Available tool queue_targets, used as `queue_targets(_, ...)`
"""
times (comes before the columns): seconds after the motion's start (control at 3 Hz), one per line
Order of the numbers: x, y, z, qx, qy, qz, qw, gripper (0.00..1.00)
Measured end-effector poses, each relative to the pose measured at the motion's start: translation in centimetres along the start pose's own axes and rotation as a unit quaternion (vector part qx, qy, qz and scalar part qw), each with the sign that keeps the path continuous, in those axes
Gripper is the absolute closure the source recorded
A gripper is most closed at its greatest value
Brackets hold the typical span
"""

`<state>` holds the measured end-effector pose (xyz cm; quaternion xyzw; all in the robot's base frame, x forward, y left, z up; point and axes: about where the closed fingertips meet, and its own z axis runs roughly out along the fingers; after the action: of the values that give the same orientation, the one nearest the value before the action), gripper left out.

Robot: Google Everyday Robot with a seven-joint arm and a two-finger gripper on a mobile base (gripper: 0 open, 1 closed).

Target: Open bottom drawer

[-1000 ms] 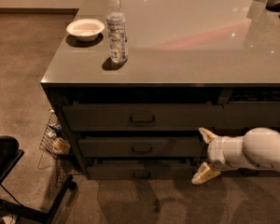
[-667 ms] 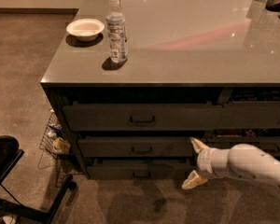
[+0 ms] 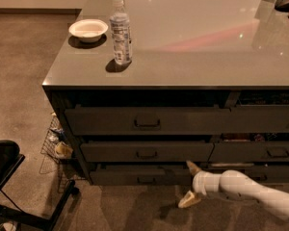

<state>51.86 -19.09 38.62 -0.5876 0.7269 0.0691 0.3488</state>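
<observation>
White two-finger tool [image 3: 190,184] was spread wide apart, holding nothing, at 3 o'clock from the slim wide dark-grey bottom drawer [image 3: 130,176], lowest in the left stack. Upper fingertip [image 3: 192,167] was by its right end; contact unclear.

We see the slim dark-grey bottom drawer [image 3: 120,176], lowest in the desk's [image 3: 192,47] left stack, with a small rectangular handle [image 3: 147,179] at its centre. It looks shut. The end effector [image 3: 190,185] is at its right end, fingers spread.

A white bowl [image 3: 88,29] and an upright bottle [image 3: 121,30] are borne on the grey tabletop [image 3: 197,47]; the pincer [image 3: 189,184] is held spread well below it.
</observation>
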Motion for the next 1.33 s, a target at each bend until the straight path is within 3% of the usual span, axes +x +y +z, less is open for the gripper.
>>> queue_targets(0.33,3.0,1.7,4.3,-0.01,-0.011,0.013,0.9998,0.0)
queue_targets(0.67,3.3,2.3,4.9,-0.014,-0.013,0.019,0.9996,0.0)
queue_targets(1.0,3.4,2.5,7.2,-0.03,-0.002,0.02,0.9994,0.0)
queue_targets(1.33,5.1,2.3,11.5,-0.061,0.026,0.025,0.9975,0.0)
